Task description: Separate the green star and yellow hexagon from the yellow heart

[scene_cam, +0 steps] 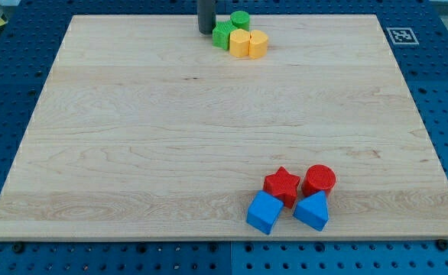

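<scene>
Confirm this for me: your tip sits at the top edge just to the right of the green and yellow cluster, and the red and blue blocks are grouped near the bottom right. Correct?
Not quite. The camera view shows my tip just to the left of the cluster, beside the green star, not to its right. The rest holds: the red and blue blocks are grouped near the view's bottom right.

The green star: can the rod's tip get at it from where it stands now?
Probably yes. My tip stands just to the view's left of the green star, with nothing between them. The yellow hexagon and yellow heart lie on the star's far side.
</scene>
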